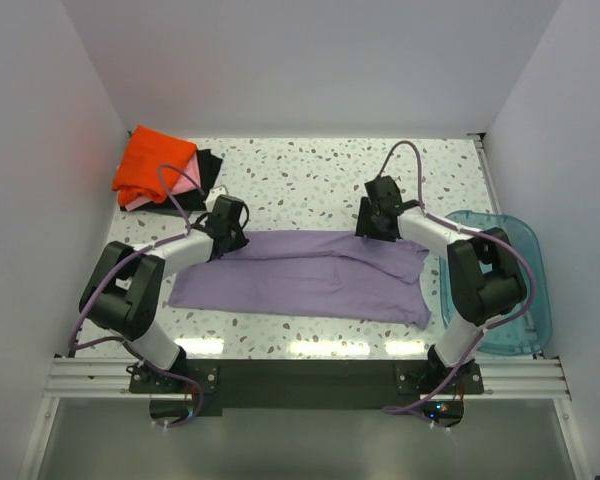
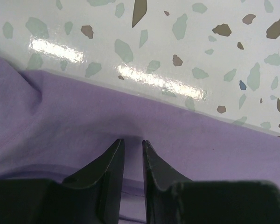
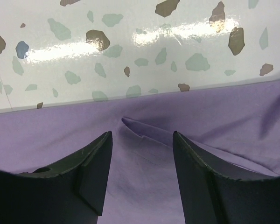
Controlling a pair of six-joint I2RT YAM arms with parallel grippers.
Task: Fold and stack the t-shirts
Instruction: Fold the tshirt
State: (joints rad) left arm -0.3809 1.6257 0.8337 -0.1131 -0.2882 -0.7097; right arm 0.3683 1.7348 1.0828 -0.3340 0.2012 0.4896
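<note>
I have the purple shirt (image 1: 300,275) spread flat across the middle of the speckled surface (image 1: 310,180), lying lengthwise from left to right, with a folded flap along its far edge. My left hand (image 1: 227,240) is down on the shirt's far left edge. In the left wrist view, this hand (image 2: 133,142) has its fingers drawn close with only a thin slit between them, tips on the cloth. I cannot tell whether any fabric is pinched there. My right hand (image 1: 373,230) sits at the far edge toward the right. From the right wrist view, it (image 3: 142,134) is released, fingers standing wide apart over a small raised wrinkle of purple cloth. In the far left corner the orange shirt (image 1: 152,165) lies on the pink shirt (image 1: 188,180) and black shirt (image 1: 208,165). A teal bin (image 1: 525,240) sits at the right edge.
</note>
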